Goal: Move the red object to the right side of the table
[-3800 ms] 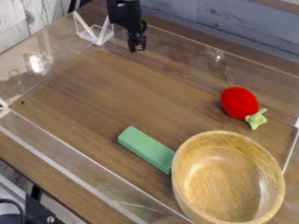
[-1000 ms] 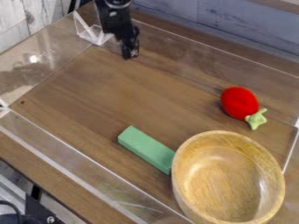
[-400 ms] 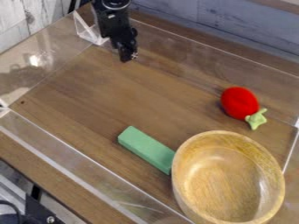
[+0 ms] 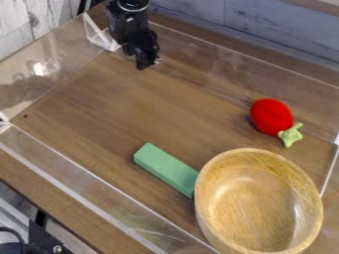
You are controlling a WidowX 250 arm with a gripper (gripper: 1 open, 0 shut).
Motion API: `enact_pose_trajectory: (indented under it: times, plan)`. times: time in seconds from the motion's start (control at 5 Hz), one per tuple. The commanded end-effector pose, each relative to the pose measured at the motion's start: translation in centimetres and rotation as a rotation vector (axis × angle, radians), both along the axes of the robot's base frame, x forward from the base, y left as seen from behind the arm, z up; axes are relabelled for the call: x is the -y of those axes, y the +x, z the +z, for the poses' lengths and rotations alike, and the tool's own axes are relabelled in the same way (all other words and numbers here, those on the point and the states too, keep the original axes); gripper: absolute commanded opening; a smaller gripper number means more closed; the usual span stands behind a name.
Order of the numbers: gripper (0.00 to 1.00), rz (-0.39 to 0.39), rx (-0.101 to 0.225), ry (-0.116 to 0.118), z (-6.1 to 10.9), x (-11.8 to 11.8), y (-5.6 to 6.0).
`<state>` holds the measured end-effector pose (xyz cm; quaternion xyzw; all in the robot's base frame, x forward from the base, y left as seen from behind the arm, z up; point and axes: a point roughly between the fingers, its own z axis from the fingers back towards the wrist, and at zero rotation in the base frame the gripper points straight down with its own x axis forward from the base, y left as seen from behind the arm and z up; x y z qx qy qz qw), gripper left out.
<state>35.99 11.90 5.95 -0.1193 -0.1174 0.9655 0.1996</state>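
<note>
Gripper (image 4: 146, 62) jaws — blurry, unreadable

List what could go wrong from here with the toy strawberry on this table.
1. The toy strawberry is small and rounded, so it may roll or squirt out of the gripper when pinched.
2. It lies close to the clear acrylic wall at the picture's right, so a descending gripper could strike the wall.
3. The wooden bowl sits just in front of it; a nudged strawberry could roll against the bowl.
</note>
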Motion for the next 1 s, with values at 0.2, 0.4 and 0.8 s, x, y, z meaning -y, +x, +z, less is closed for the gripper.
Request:
enact_pose_trajectory:
  times: [0.2,0.4,0.8]
  plan:
    - [0.0,-0.016,0.035,-0.001,-1.3,0.5,1.3]
    - [1.0,-0.097,0.022,-0.018,-1.2,-0.7,1.7]
    - [0.0,-0.133,0.003,-0.048,-0.3,-3.3,1.8]
